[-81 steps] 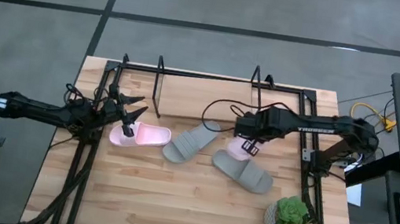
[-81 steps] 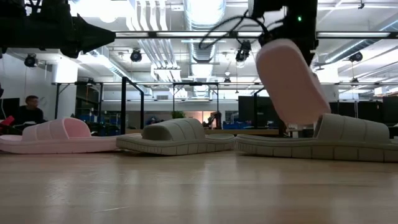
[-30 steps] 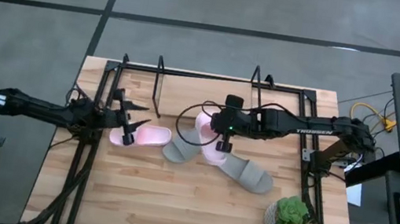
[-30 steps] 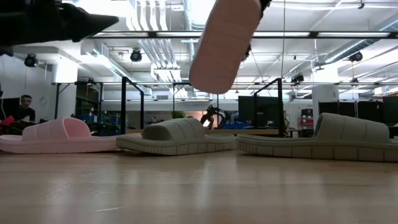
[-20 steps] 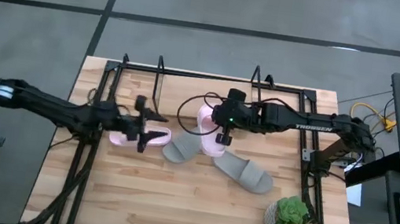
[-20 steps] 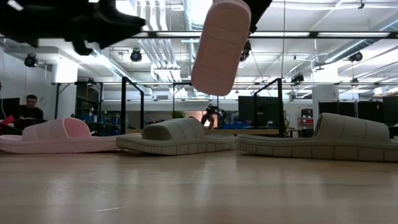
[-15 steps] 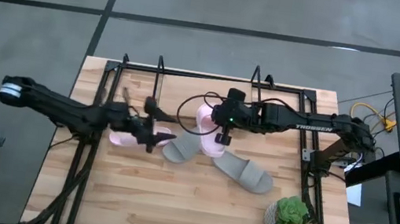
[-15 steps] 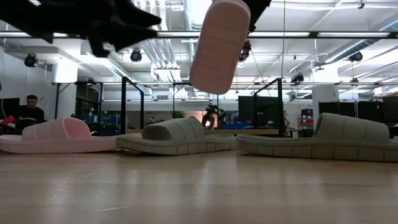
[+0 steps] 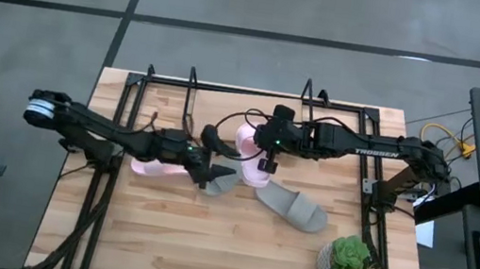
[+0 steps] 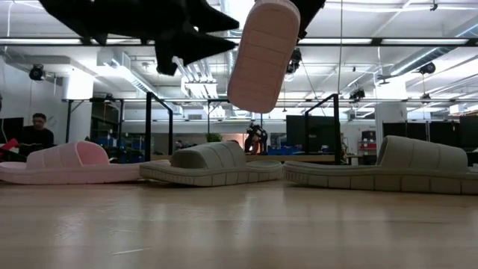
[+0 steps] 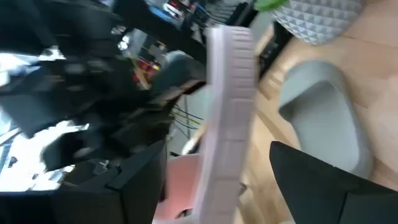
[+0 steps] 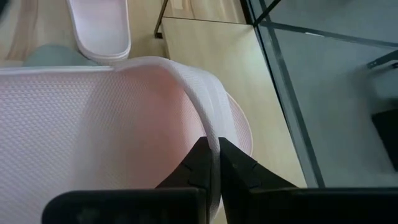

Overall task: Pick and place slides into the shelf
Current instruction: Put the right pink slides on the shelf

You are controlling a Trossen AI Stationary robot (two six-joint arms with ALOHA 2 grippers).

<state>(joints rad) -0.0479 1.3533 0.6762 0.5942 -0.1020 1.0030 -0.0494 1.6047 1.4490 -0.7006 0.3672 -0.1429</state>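
Note:
A pale pink slide [image 9: 247, 141] is in my right gripper [image 9: 263, 153], which is shut on it above the table's middle; in the low view this pink slide [image 10: 263, 54] hangs high. My left gripper [image 9: 219, 166] is open, just left of and nearer than the held slide; in its wrist view the slide's sole edge [image 11: 229, 112] shows between its fingers, farther off. The second pink slide [image 9: 151, 166] lies sole-down under the left arm. Two grey slides [image 9: 218, 182] [image 9: 292, 206] lie sole-down mid-table. The shelf [image 9: 191, 99] stands at the far side. My right gripper pinches the rim of the pink slide's strap [image 12: 209, 128] between its two fingers [image 12: 199, 167], which lie across the strap's edge, one on the strap's inner side and one on its outer side. The slide is lifted clear of the table and hangs tilted, its sole [image 10: 263, 54] nearly upright.
A small green potted plant [image 9: 350, 260] stands near the table's near right corner. The black table frame [image 9: 371, 211] runs along both sides. Bare wood lies along the near edge [image 9: 203, 253]. A person [image 10: 33, 133] sits in the room beyond.
My left arm has reached toward the table's right, passing over the pink slide that lies on the table, up to the held slide, its fingers staying open. My right gripper has carried the held pink slide up and toward the table's left, then kept still.

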